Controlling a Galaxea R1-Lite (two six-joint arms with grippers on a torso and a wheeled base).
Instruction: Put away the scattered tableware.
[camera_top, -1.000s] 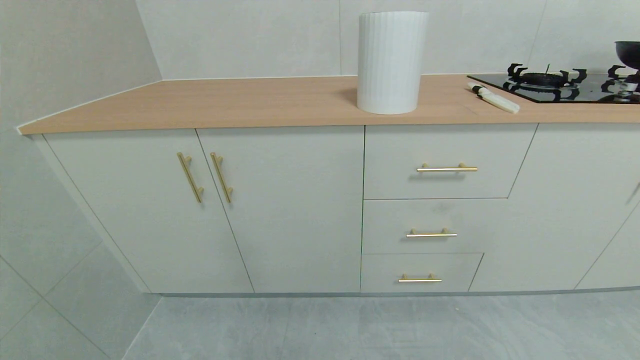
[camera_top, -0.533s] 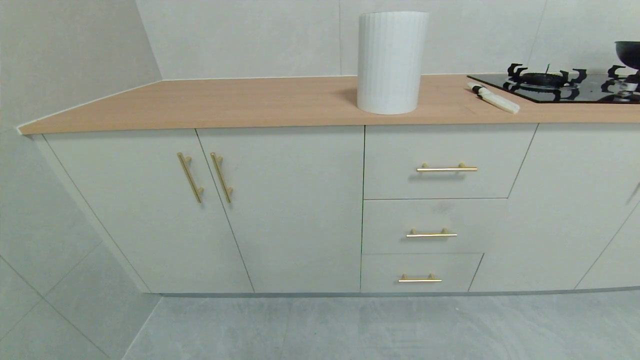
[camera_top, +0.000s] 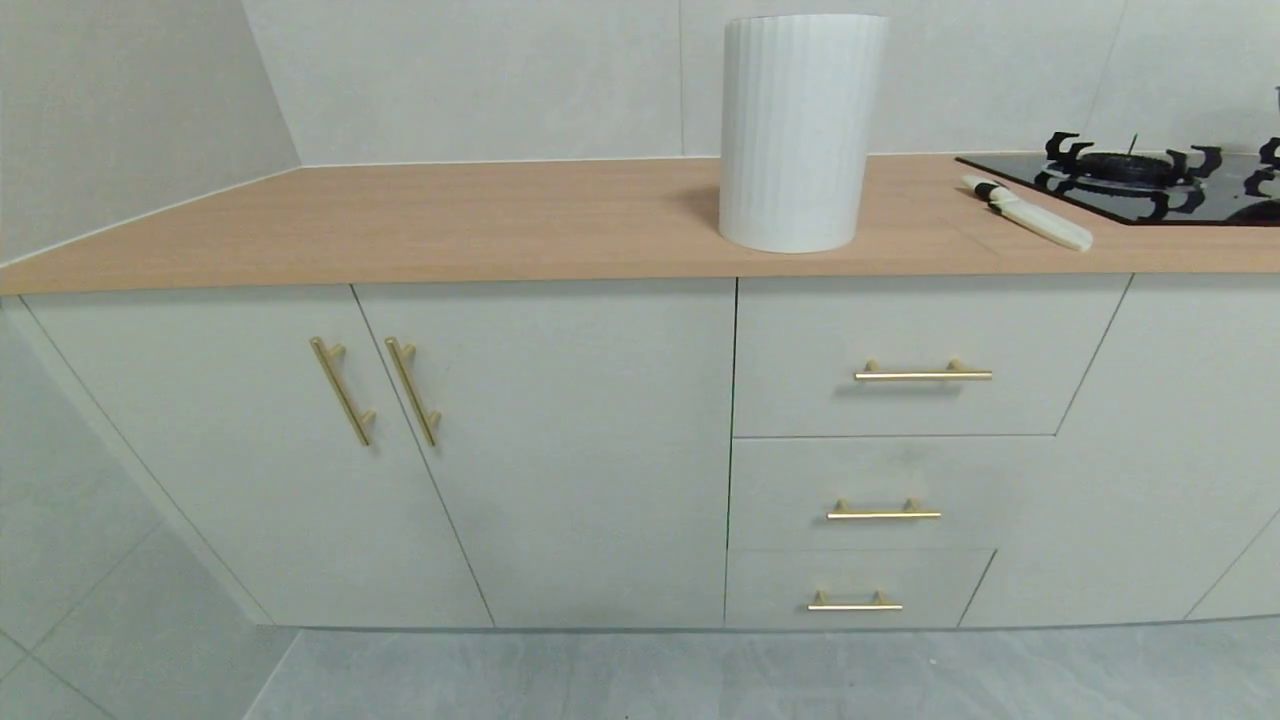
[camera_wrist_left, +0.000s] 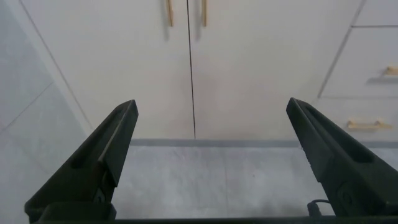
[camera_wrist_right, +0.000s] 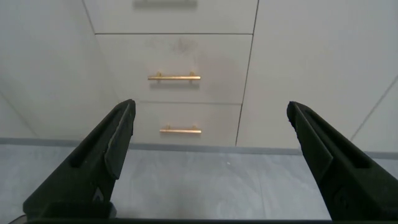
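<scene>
Countertop (camera_top: 450, 220) bears white canister (camera_top: 800, 130), knife (camera_top: 1030, 212); tiled floor (camera_top: 700, 675) below.

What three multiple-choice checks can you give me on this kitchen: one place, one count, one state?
1. Where is the knife? A. on the floor B. on the counter, between the white canister and the stove C. in a drawer
2. How many drawers are stacked? A. two B. three C. five
3. How are the left gripper and right gripper? A. both open B. both shut C. one shut on the knife
Answers: 1 B, it lies on the counter beside the stove. 2 B, three fronts, each with one gold handle. 3 A, each stands wide open, holding nothing.
</scene>
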